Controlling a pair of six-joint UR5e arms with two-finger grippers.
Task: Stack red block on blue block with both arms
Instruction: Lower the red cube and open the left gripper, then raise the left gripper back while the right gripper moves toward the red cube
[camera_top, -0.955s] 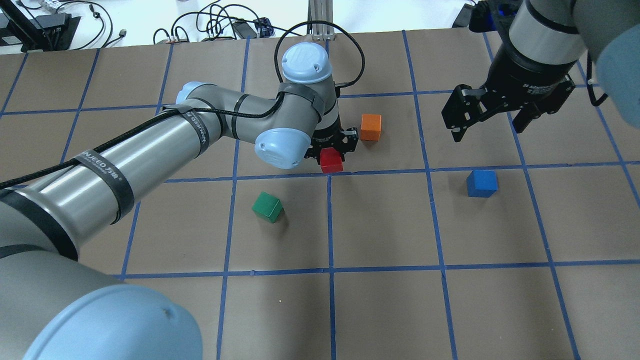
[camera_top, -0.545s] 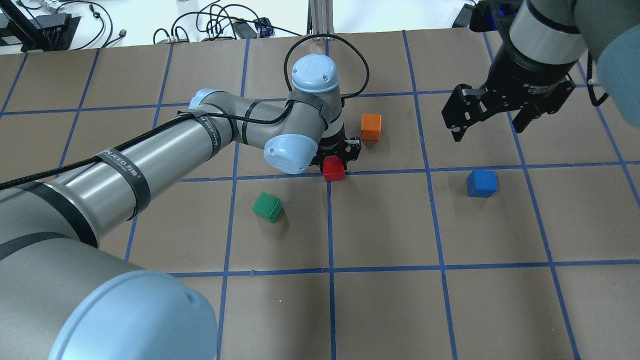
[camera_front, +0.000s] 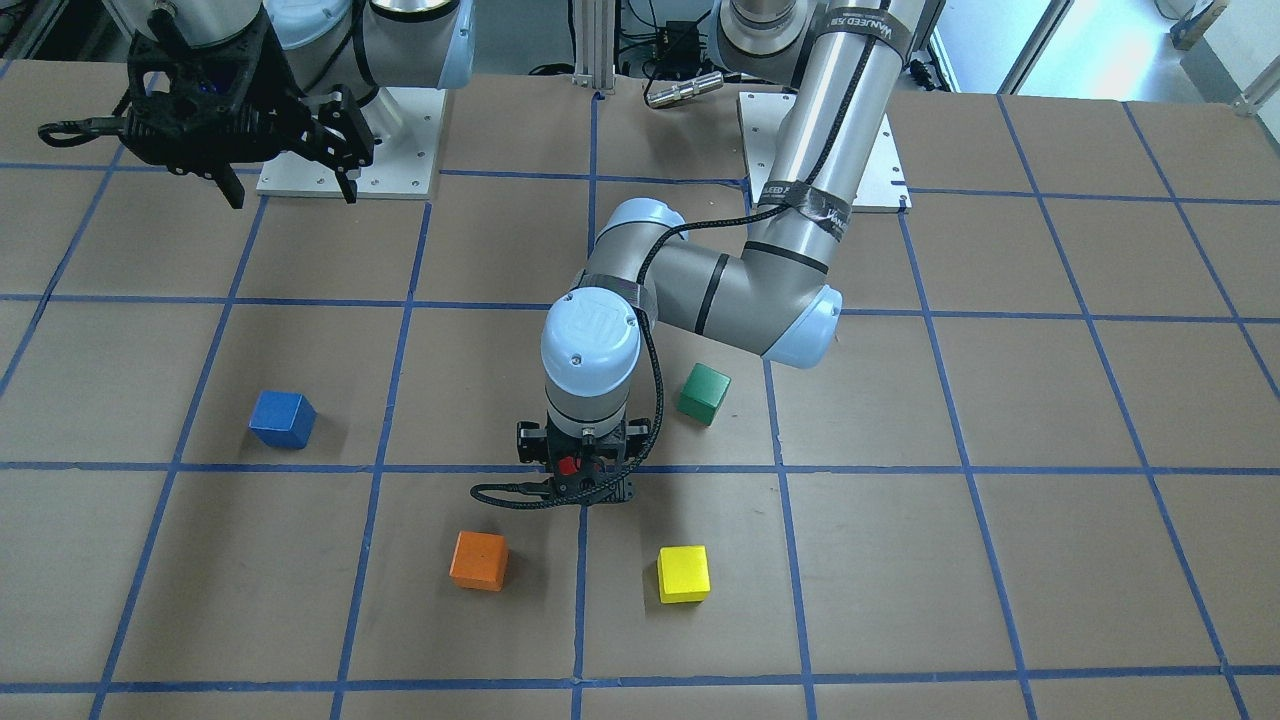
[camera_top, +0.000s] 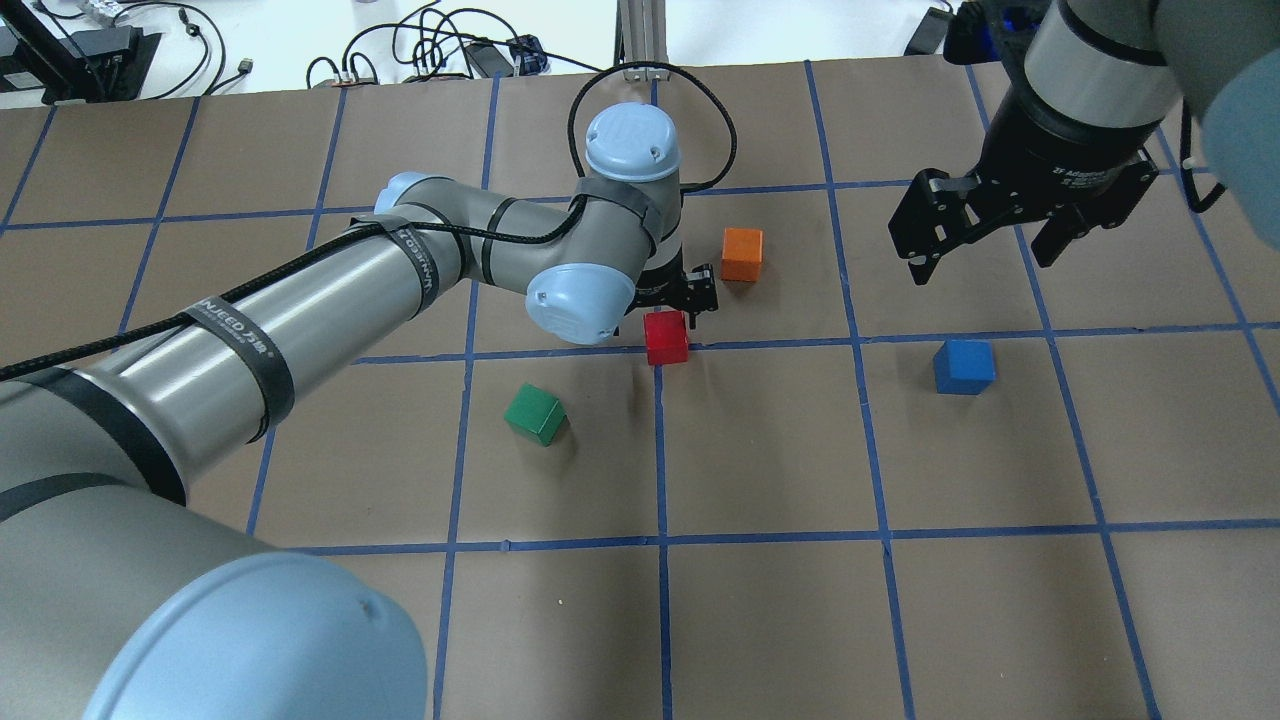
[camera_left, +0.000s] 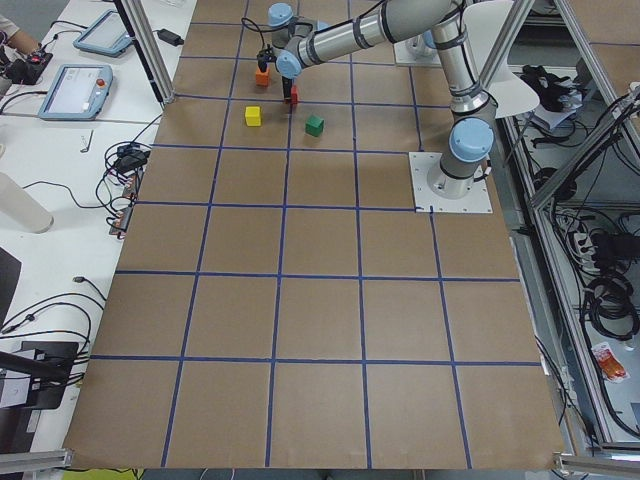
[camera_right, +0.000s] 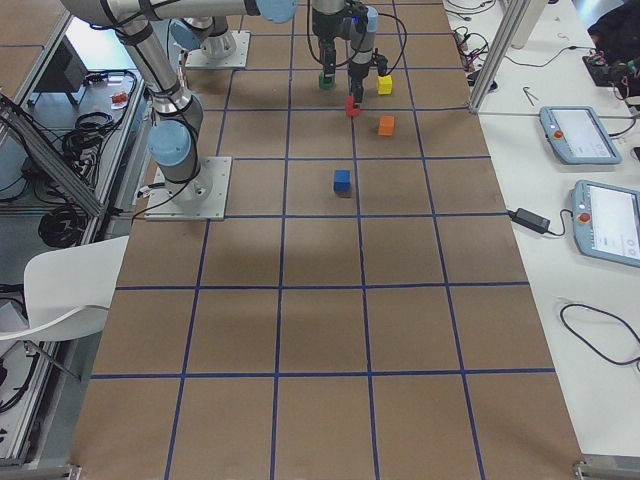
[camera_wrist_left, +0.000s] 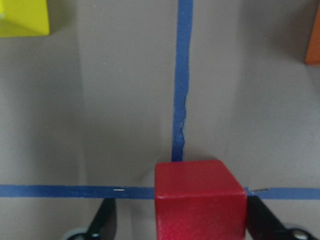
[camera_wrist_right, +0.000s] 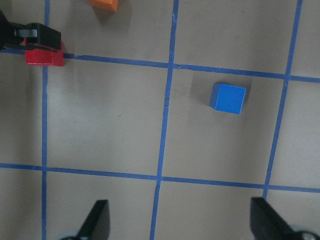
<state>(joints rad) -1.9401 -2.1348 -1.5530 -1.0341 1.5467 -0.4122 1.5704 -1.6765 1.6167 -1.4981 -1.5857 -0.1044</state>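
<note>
The red block (camera_top: 666, 337) sits on the brown table at a blue tape crossing. It also shows in the left wrist view (camera_wrist_left: 200, 200). My left gripper (camera_top: 668, 318) is low over it with its jaws wide open. The block lies between the fingers, close to one finger and well apart from the other. Only a sliver of red (camera_front: 568, 466) shows under the gripper in the front view. The blue block (camera_top: 964, 366) stands alone to the right and also shows in the right wrist view (camera_wrist_right: 229, 98). My right gripper (camera_top: 985, 250) hangs open and empty above the table, beyond the blue block.
An orange cube (camera_top: 742, 254) stands just beyond the left gripper. A green cube (camera_top: 536, 414) lies near and to the left of the red block. A yellow cube (camera_front: 684, 574) sits on the far side, hidden behind the left arm in the overhead view.
The left wrist has barely moved. The red block was tilted in the gripper; now it rests flat at the tape crossing with the jaws open. The right gripper barely moved.
</note>
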